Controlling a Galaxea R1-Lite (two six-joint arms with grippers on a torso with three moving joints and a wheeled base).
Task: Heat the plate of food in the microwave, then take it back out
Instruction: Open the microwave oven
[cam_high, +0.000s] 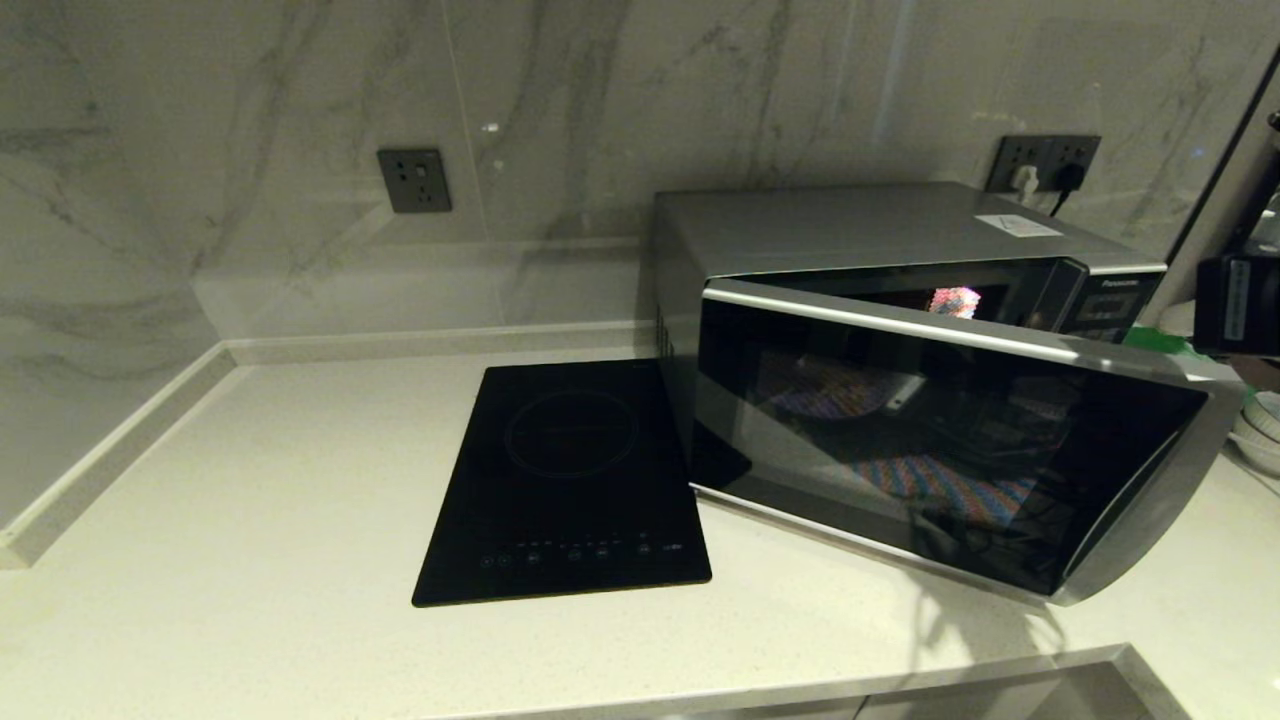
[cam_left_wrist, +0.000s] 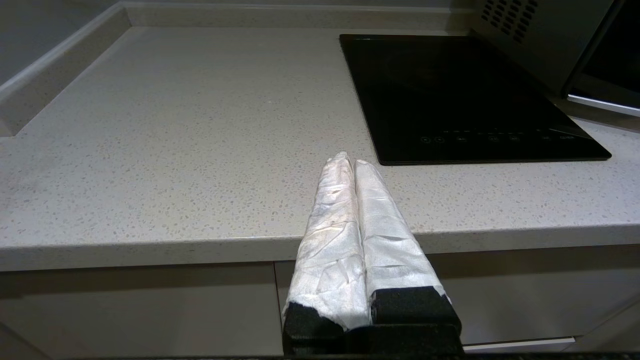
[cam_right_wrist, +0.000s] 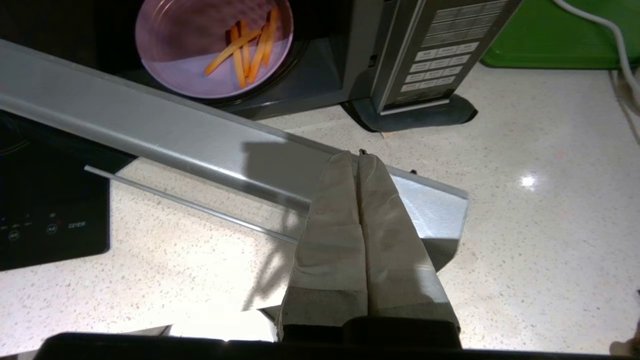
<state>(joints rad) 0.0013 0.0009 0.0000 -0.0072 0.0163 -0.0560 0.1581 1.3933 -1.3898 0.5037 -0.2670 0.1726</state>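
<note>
The silver-grey microwave stands at the right of the counter with its dark glass door swung partly open on its left hinge. Inside, on the turntable, sits the lavender plate of food with a few orange fries. My right gripper is shut with nothing in it and hovers over the top edge of the door near its free end. The button panel lies beyond it. My left gripper is shut, holds nothing, and stays parked at the counter's front edge.
A flat black induction cooktop lies left of the microwave. A green tray and a white cable lie to the right of it, with white bowls at the far right edge. Marble wall behind.
</note>
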